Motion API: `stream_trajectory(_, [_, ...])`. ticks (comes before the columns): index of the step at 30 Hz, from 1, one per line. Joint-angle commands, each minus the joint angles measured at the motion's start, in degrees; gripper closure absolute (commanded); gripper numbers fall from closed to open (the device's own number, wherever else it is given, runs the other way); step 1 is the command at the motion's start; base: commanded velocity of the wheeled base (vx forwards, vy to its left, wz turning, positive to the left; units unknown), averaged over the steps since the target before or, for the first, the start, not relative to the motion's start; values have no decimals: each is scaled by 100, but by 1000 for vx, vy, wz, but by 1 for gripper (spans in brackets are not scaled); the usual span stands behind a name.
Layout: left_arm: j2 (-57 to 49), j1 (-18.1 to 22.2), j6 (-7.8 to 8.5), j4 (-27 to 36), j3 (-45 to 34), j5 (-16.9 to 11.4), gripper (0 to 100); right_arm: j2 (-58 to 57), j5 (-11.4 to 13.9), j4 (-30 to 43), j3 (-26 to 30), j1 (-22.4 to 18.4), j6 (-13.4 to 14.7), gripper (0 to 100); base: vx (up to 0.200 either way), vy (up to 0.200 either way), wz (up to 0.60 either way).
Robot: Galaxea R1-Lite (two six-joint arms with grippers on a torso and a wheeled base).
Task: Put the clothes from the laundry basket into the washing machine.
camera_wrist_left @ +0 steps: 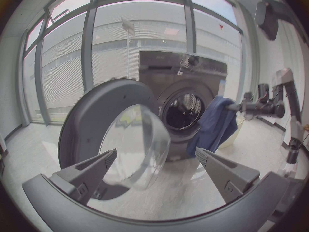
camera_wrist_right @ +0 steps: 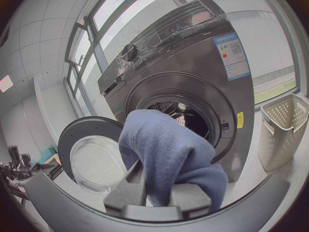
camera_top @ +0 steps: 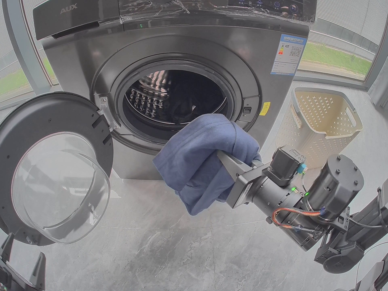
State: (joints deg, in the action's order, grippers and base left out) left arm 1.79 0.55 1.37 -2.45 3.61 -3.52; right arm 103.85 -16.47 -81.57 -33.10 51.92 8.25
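Observation:
A blue garment point(camera_top: 206, 158) hangs from my right gripper point(camera_top: 226, 162), which is shut on it just in front of and below the washing machine's round opening point(camera_top: 178, 98). In the right wrist view the garment point(camera_wrist_right: 170, 155) drapes over the fingers point(camera_wrist_right: 128, 190) and hides part of the drum mouth. The grey washing machine point(camera_top: 169, 41) stands with its door point(camera_top: 52, 166) swung open to the left. The cream laundry basket point(camera_top: 323, 122) stands right of the machine. My left gripper point(camera_wrist_left: 154, 158) is open, low at the left, facing the door point(camera_wrist_left: 109, 129).
Dark cloth lies inside the drum point(camera_top: 190, 102). The grey floor point(camera_top: 161, 239) in front of the machine is bare. Large windows stand behind and beside the machine point(camera_wrist_left: 180, 91).

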Motion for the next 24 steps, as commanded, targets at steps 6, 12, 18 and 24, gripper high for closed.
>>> stream_trajectory(6, [2545, 59, -119, -608, 1072, -2117, 0, 364, 232, -26, -575, 2, 10, 100, 0, 0, 0])
stream_trajectory(12, [4013, -459, -75, -1522, 1001, -2566, 0, 566, 320, -35, -742, -15, 10, 100, 0, 0, 0])
stream_trajectory(18, [5419, -1048, -75, -2488, 966, -2539, 0, 645, 302, -26, -900, -50, 10, 100, 0, 0, 0])
stream_trajectory(24, [6571, -1391, -75, -3271, 975, -2531, 0, 645, 311, -35, -883, -138, 10, 100, 0, 0, 0])
